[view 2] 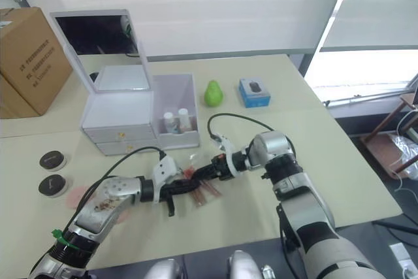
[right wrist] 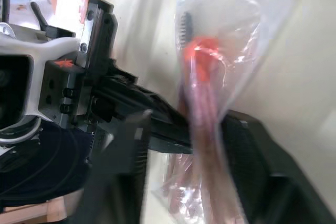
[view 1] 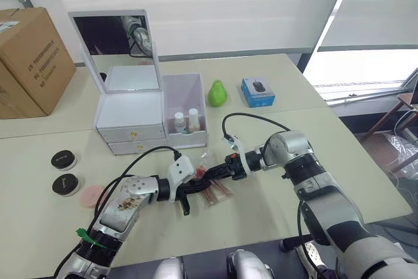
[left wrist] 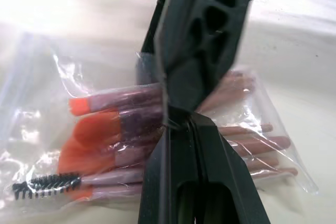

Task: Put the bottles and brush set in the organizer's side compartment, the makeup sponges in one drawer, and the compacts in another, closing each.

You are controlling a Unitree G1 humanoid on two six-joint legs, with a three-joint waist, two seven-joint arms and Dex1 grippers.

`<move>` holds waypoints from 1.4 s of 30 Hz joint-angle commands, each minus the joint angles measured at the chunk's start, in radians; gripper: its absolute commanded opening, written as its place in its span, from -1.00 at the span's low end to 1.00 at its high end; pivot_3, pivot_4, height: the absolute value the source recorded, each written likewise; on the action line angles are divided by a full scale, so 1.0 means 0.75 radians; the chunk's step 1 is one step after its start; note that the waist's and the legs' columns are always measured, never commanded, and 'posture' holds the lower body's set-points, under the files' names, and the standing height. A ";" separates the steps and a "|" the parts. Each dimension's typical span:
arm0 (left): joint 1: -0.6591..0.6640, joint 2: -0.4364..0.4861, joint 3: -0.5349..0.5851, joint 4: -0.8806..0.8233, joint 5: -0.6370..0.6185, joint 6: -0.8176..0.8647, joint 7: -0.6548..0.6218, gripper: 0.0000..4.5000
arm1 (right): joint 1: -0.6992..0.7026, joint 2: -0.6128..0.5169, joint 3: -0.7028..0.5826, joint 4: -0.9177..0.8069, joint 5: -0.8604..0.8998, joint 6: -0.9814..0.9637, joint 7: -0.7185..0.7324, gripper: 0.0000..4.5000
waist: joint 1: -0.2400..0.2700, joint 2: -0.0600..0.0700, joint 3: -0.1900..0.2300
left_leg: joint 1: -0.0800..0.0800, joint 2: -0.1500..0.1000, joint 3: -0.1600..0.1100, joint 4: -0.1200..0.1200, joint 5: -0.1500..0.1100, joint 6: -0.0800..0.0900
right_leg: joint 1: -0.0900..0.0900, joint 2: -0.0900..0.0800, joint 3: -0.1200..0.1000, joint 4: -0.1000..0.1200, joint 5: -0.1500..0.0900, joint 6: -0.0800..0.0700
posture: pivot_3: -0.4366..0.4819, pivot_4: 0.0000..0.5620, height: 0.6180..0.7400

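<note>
The brush set (view 1: 219, 191), pink-handled brushes in a clear bag, lies on the table in front of the organizer (view 1: 130, 119). My left gripper (view 1: 198, 183) is shut on the bag's middle. My right gripper (view 1: 210, 173) is open, its fingers (right wrist: 252, 161) on either side of the bag (right wrist: 202, 108). Two bottles (view 1: 185, 121) stand in the side compartment (view 1: 186, 89). Both drawers are shut. Two compacts (view 1: 64, 159) (view 1: 66, 184) and a pink makeup sponge (view 1: 91, 195) lie at the left.
A brown cardboard box (view 1: 29, 57) stands at the back left. A green pear (view 1: 217, 93) and a small blue box (view 1: 258, 91) sit to the right of the organizer. The table's front edge runs close below my arms.
</note>
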 commanded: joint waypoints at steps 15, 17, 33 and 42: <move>0.027 0.021 0.105 -0.070 -0.123 0.022 -0.073 -1.00 | -0.038 0.015 -0.080 0.075 -0.033 -0.063 0.043 -0.91 | 0.002 0.000 0.002 | 0.000 0.000 -0.001 0.000 0.000 0.000 | 0.000 0.000 0.000 0.000 0.000 0.000 | -0.05 -0.47 1.00; 0.046 0.050 0.189 -0.131 -0.211 0.057 -0.100 -0.83 | -0.022 -0.005 -0.107 0.027 -0.023 -0.058 0.041 -0.91 | 0.002 0.001 0.005 | -0.002 0.000 -0.001 0.000 0.000 0.000 | -0.003 0.000 0.000 0.000 0.000 0.000 | -0.05 -0.47 1.00; 0.456 0.358 0.912 -0.807 -0.941 0.495 0.063 0.99 | 0.107 -0.036 -0.609 -0.788 0.325 0.005 -0.169 -0.91 | 0.012 0.003 0.013 | -0.018 -0.003 -0.002 0.001 0.000 0.000 | -0.019 -0.003 0.001 -0.002 -0.003 -0.004 | -0.05 -0.47 1.00; 0.399 0.008 0.726 -1.048 -0.513 0.360 0.750 0.99 | -0.259 0.168 -0.634 -0.380 0.053 -0.816 -0.443 -0.91 | 0.015 0.000 0.014 | -0.018 -0.006 -0.003 0.001 0.001 -0.002 | -0.017 -0.002 0.005 -0.002 0.004 0.003 | -0.05 -0.47 1.00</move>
